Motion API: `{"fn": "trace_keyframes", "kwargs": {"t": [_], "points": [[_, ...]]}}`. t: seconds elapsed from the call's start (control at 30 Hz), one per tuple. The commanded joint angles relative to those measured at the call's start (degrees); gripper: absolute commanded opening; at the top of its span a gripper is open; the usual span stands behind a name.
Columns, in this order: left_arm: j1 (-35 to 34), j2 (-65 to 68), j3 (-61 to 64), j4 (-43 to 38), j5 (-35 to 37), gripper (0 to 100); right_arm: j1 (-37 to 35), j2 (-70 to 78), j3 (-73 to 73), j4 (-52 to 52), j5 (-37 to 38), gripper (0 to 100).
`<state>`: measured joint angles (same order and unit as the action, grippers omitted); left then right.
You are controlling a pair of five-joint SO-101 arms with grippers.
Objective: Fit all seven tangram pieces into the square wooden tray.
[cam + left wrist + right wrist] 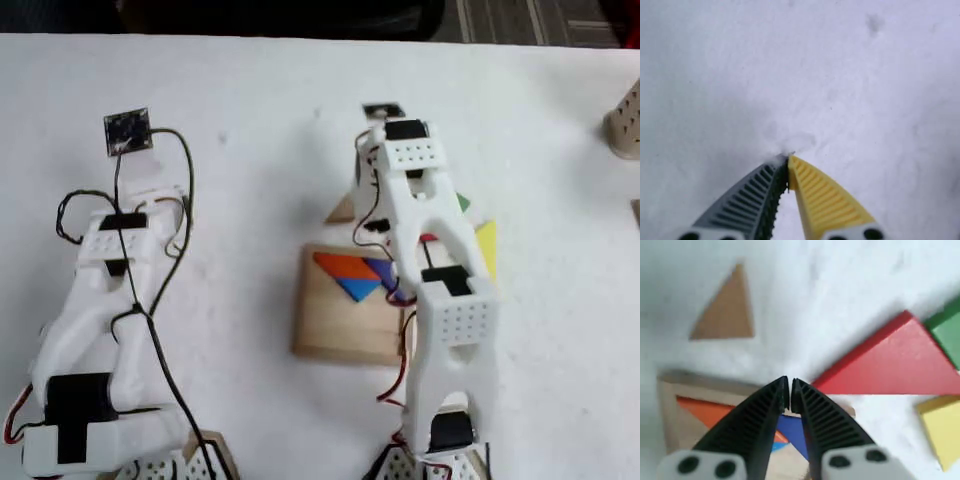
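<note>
High view, desk point(250, 100): white, carrying both arms and all the pieces.
High view, tray point(330, 335): square, pale wood with a raised rim. It lies flat near the middle of the desk, and the right arm point(440, 250) stands over its right edge.
High view, tray contents: an orange triangle point(343, 267) lies along the far side with a light blue piece point(360, 289) touching it. A dark blue piece point(386, 272) sits beside both, partly under the arm. The near part of the tray floor is bare wood.
High view, loose pieces: a tan triangle point(342, 211) lies on the desk just beyond the tray's far edge. A red triangle point(428, 238), a yellow piece point(487, 245) and a green piece point(463, 203) lie outside the tray by the right arm.
High view, left arm point(100, 290): at the left of the desk, well apart from the tray.
Left wrist view, left pincer point(788, 161): a grey finger point(750, 200) and a yellow finger point(822, 200) meet at the tips, gripping nothing, right at the bare desk.
Right wrist view, right pincer point(790, 385): black ribbed fingers drawn to a narrow slit, gripping nothing, tips over the tray's far rim.
Right wrist view, pieces: the red triangle lies flat just outside the tray, with the green piece just beside one end and the yellow piece near. The orange triangle and the dark blue piece lie in the tray beneath the fingers.
</note>
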<state>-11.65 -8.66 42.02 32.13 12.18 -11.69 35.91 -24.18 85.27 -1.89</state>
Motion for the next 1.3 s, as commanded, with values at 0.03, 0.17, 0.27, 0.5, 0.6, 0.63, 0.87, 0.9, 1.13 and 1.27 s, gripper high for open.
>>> {"fn": "trace_keyframes", "kwargs": {"t": [0.03,0.17,0.27,0.5,0.6,0.63,0.87,0.9,1.13,1.27], "points": [[-0.6,0.0,-0.2,0.3,0.3,3,-3.6,-3.6,-0.3,-6.9,-12.0,2.2],[-0.6,0.0,-0.2,0.3,0.3,3,-5.6,-0.7,-0.3,-13.4,-23.8,5.5],[-0.6,0.0,-0.2,0.3,0.3,3,-6.9,0.4,-0.4,-14.3,-28.5,16.8],[-0.6,0.0,-0.2,0.3,0.3,3,-7.5,0.7,-0.4,-14.2,-32.9,24.1],[-0.5,0.0,-0.2,0.3,0.3,3,-7.5,1.0,-0.3,-14.6,-36.9,24.1],[-0.5,0.0,-0.2,0.3,0.3,3,-7.5,1.0,-0.3,-14.8,-38.0,24.2],[-0.5,0.0,-0.2,0.3,0.3,3,-7.5,6.5,-0.4,-18.6,-45.3,24.1],[-0.5,0.0,-0.2,0.3,0.3,3,-7.7,7.4,-0.4,-19.0,-45.3,24.1],[-0.7,0.0,-0.2,0.4,0.3,3,-6.5,8.7,-1.8,-18.6,-45.3,23.3],[-0.7,0.0,-0.2,0.4,0.3,3,-6.7,8.7,-1.8,-15.8,-45.2,14.9]]}}
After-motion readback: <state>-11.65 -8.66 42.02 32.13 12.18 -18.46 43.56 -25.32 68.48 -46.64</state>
